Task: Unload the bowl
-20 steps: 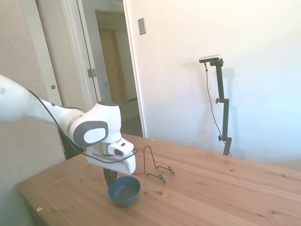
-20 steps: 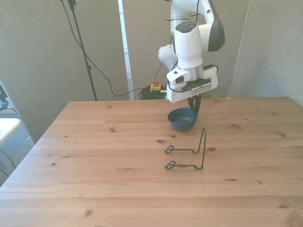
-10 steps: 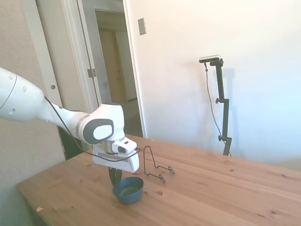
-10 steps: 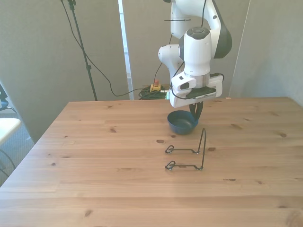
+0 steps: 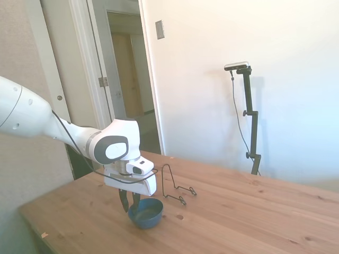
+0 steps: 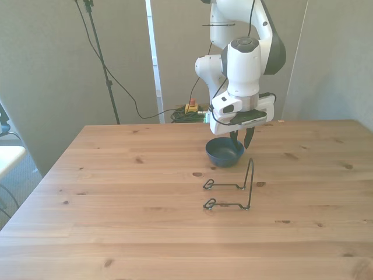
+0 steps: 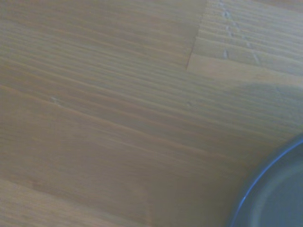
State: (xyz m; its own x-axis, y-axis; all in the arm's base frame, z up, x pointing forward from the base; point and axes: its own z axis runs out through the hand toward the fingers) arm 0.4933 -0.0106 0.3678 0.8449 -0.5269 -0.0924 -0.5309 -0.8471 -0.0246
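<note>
— If working back from the near edge of the counter [image 6: 116,233], where to begin?

— With bare wood, then the wire stand [image 6: 232,188], about mid-counter, carrying nothing.

— And behind that?

— The bowl [image 6: 225,153]: blue, upright, set flat on the counter just beyond the stand, toward the far edge. Close to the stand but apart from it.

— Held?

— Seemingly not. Gripper [image 6: 240,143] right at the bowl's far side, toward the front view's right, jaws parted to a moderate gap with nothing clamped between them. Tips down at about rim level. Contact with the rim: cannot tell.

— Same from the side?

— Yes. Two dark fingers [image 5: 123,201] plainly apart, hanging at the bowl's edge nearer the arm. From the wrist, only a blurred blue arc of the bowl over wood grain.

— Which step, then?

— Probably the release, at the tail end of the job, judging by the bowl off the stand and down on the wood.

— Next move?

— Likely a straight lift with the jaws kept wide, so as not to snag the rim and tip or drag the bowl. Then away, steering clear of the stand.
</note>
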